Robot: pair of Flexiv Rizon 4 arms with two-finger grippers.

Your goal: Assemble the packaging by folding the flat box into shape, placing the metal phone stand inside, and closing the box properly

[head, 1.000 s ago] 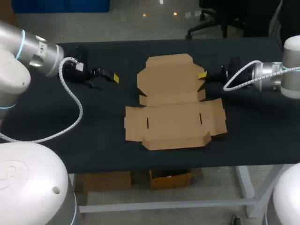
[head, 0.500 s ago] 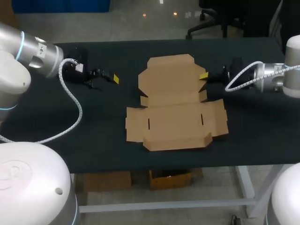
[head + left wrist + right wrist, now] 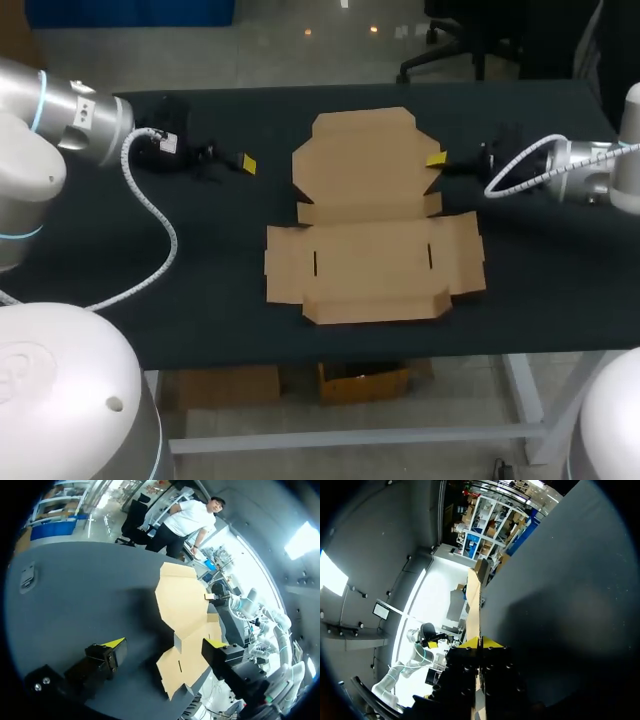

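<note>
- The flat box (image 3: 372,250) was unfolded over the middle of the dark table (image 3: 200,300), with its lid panel held up off the top. Its wide panel with two slots was on the near side and its lid panel (image 3: 362,160) on the far side.
- The right gripper (image 3: 436,159) came in from the right and sat at the right edge of the lid panel, on its far half.
- In the right wrist view, the two yellow tips of the right gripper (image 3: 480,642) were pressed together on the cardboard edge (image 3: 473,605). The edge ran straight ahead between them, so the claw was clamped on the box.
- The left gripper (image 3: 240,163) hung over the far left of the table, well apart from the box's left edge and pointing toward it.
- In the left wrist view its fingers (image 3: 112,647) stood wide apart with nothing between them, and the box (image 3: 182,600) lay ahead of them.
- That view also showed a dark shadow on the table beside the lid panel, and the right gripper (image 3: 210,596) at the panel's opposite edge.
- A white coiled cable (image 3: 160,235) looped from the left arm (image 3: 70,115) across the table's left side.
</note>
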